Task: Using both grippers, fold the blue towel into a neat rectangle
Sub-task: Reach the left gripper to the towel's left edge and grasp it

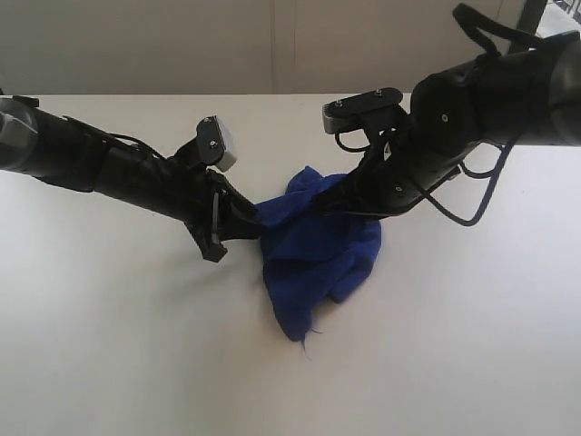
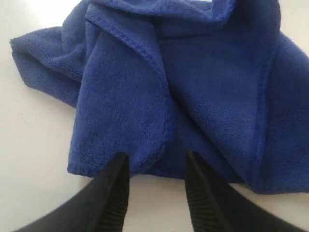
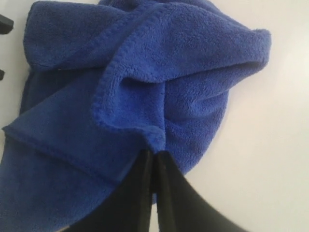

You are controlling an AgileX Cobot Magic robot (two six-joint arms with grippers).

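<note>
The blue towel (image 1: 318, 245) lies crumpled in a heap on the white table (image 1: 109, 363), a loose thread trailing at its near corner. My left gripper (image 1: 256, 221) sits low at the heap's left edge. In the left wrist view the left gripper (image 2: 157, 157) is open, its tips at a hemmed fold of the towel (image 2: 183, 82), with bare table between the fingers. My right gripper (image 1: 320, 203) reaches in from the right at the top of the heap. In the right wrist view the right gripper (image 3: 154, 152) is shut on a raised fold of the towel (image 3: 169, 72).
Both black arms slant in over the table from the far left and far right. Cables (image 1: 472, 204) hang under the right arm. A pale wall (image 1: 227, 45) rises behind the table's far edge.
</note>
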